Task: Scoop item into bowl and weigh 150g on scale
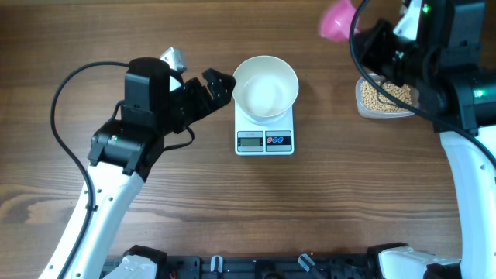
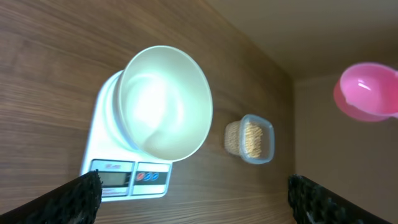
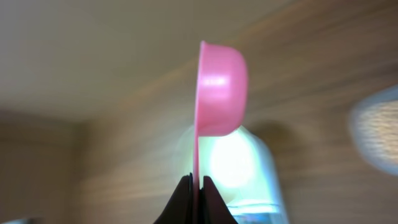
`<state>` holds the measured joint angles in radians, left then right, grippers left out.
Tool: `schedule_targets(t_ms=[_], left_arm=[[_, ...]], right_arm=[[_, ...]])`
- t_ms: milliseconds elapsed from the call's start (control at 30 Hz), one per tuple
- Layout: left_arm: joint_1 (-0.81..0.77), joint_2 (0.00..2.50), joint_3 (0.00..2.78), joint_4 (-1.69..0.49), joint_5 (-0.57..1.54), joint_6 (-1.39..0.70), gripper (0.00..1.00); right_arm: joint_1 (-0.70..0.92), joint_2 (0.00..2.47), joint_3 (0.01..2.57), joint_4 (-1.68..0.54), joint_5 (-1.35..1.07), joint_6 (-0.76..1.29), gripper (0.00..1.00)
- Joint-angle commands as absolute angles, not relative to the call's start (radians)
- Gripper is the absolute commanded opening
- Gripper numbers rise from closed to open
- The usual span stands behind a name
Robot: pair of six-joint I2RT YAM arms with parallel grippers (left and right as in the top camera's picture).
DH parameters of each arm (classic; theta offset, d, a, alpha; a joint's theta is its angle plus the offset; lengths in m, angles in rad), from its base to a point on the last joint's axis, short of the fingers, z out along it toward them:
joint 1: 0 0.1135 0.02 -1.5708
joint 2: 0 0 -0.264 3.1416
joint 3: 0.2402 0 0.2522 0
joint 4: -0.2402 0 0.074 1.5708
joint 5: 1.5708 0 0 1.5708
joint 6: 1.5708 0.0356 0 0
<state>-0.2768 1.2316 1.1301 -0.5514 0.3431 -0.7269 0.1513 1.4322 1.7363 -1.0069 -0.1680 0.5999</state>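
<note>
The empty white bowl (image 1: 265, 85) stands on the white scale (image 1: 264, 140) at mid-table. My left gripper (image 1: 219, 87) is open just left of the bowl, holding nothing. In the left wrist view the bowl (image 2: 165, 102) and scale (image 2: 118, 174) lie ahead of the wide-apart black fingers (image 2: 81, 196). My right gripper (image 3: 196, 193) is shut on the handle of a pink scoop (image 3: 221, 87), held in the air at the back right (image 1: 339, 19). The beans (image 1: 385, 94) fill a clear tub below the right arm. The scoop's inside shows in the left wrist view, and it looks empty.
The clear tub (image 2: 249, 138) sits right of the scale, partly covered by the right arm (image 1: 418, 54) in the overhead view. Black cables trail from both arms. The right wrist view is blurred, with the scale (image 3: 239, 162) behind the scoop.
</note>
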Motion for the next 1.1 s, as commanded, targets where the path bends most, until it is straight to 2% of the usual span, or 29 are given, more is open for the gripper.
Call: schedule_targets(t_ms=[0,167,333,433,567,633,667,733,767,800,833,900,967,1033,1067], left_arm=[[-0.267,1.211,1.151,-0.558,0.34,-0.635,1.0],[-0.267,1.212,1.151,-0.555,0.339,-0.635,1.0],[-0.267,1.212,1.15,-0.558,0.34,-0.635,1.0],[-0.267,1.212,1.15,-0.539,0.341,-0.632,0.88],[-0.267,1.212,1.176,-0.553,0.347,-0.61,0.85],[-0.267,1.217,1.233,-0.63,0.327,-0.525,0.85],[-0.268,1.232,1.289,-0.739,0.276,-0.496,0.82],[-0.287,1.274,1.367,-0.916,0.208,-0.474,0.62],[-0.303,1.291,1.378,-0.959,0.22,-0.475,0.56],[-0.332,1.309,1.378,-0.986,0.26,-0.479,0.45],[-0.361,1.323,1.378,-0.993,0.301,-0.479,0.4],[-0.426,1.353,1.378,-0.968,0.385,-0.479,0.42],[-0.463,1.356,1.378,-0.947,0.401,-0.479,0.16],[-0.48,1.357,1.375,-0.947,0.392,-0.479,0.04],[-0.496,1.37,1.364,-0.949,0.371,-0.479,0.04]], right_arm=[[0.149,1.444,1.754,-1.121,0.072,0.389,0.04],[0.149,1.451,1.754,-1.293,0.097,0.397,0.04],[0.149,1.451,1.752,-1.322,0.144,0.418,0.04],[0.149,1.454,1.752,-1.235,0.156,0.281,0.04],[0.149,1.478,1.752,-1.22,0.088,0.17,0.04],[0.149,1.497,1.752,-1.222,0.074,0.155,0.04],[0.146,1.502,1.752,-1.213,0.075,0.152,0.04],[0.122,1.504,1.752,-1.186,0.074,0.152,0.04],[0.102,1.504,1.752,-1.169,0.074,0.152,0.04],[0.071,1.504,1.752,-1.153,0.071,0.151,0.04],[0.046,1.504,1.752,-1.143,0.049,0.13,0.04],[-0.018,1.509,1.752,-1.124,-0.006,0.091,0.04],[-0.071,1.522,1.752,-1.121,-0.002,0.045,0.04],[-0.084,1.526,1.752,-1.118,-0.001,-0.015,0.04],[-0.084,1.526,1.752,-1.114,-0.002,-0.02,0.04]])
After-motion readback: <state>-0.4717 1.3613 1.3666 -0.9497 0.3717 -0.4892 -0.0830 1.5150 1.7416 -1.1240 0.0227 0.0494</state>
